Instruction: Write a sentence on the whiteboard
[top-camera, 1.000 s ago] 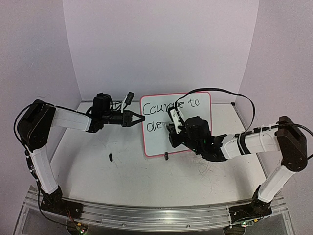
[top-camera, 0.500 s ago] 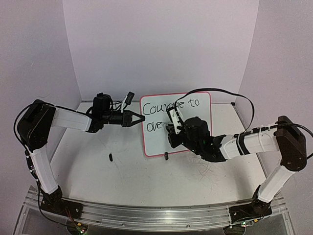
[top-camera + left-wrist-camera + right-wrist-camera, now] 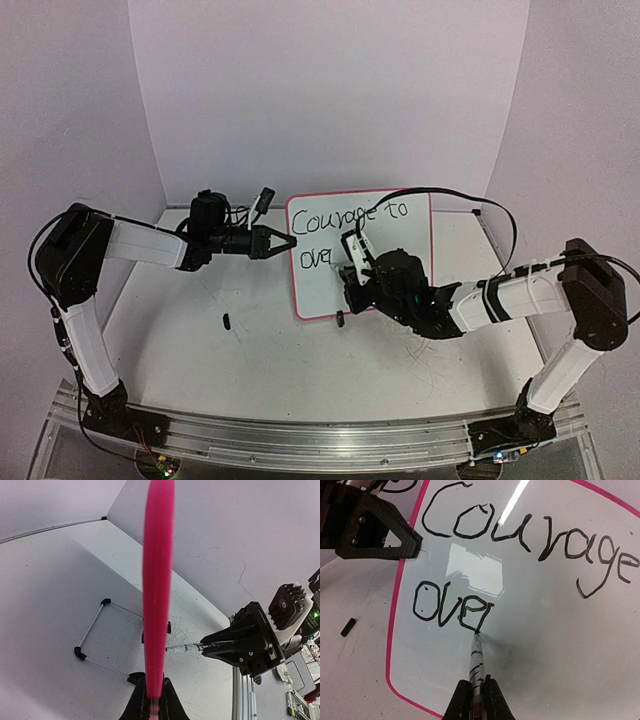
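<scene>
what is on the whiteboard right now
Black handwriting: "Courage to", then "over" below, the marker tip at its end. From above, the right gripper covers part of the lower whiteboard.

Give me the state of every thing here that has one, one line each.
whiteboard, upright, clamped at its left edge, reads "Courage to" then "over".
marker, gripped, tip touching the board at the end of "over".
left gripper, shut on the whiteboard's edge.
right gripper, shut on the marker.
small black piece, lying loose on the table, left of the board.
</scene>
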You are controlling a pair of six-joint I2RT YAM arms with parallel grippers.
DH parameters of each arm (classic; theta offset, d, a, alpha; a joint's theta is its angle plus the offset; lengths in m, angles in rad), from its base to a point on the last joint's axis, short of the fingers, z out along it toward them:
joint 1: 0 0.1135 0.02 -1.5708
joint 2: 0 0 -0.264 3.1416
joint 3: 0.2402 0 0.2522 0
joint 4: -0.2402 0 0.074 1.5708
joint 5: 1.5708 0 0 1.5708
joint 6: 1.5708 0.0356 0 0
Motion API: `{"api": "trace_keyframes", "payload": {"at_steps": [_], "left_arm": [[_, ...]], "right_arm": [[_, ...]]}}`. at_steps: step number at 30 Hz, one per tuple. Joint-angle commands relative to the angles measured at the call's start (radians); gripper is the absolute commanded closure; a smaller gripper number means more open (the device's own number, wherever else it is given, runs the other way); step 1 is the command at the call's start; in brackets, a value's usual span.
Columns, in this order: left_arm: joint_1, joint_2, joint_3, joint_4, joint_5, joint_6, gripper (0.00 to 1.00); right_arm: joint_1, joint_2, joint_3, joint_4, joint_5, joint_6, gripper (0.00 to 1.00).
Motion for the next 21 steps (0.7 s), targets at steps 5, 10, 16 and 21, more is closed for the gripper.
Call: {"api": "trace_keyframes", "payload": {"at_steps": [5, 10, 16, 21], "left_arm": [[-0.014, -0.027, 0.022, 0.020, 0.049, 0.031, 1.00], [-0.014, -0.025, 0.022, 0.020, 0.050, 0.031, 1.00], [-0.014, -0.026, 0.023, 0.019, 0.050, 0.031, 1.00], [-0.014, -0.026, 0.022, 0.019, 0.050, 0.031, 1.00]], "right_arm": [[0.012, -0.023, -0.017, -0.022, 0.020, 0.050, 1.00], [0.012, -0.013, 0.006, -0.002, 0.047, 0.040, 1.00], [0.007, 0.009, 0.038, 0.017, 0.071, 0.025, 1.00], [-0.002, 0.013, 0.050, 0.026, 0.081, 0.020, 1.00]]}}
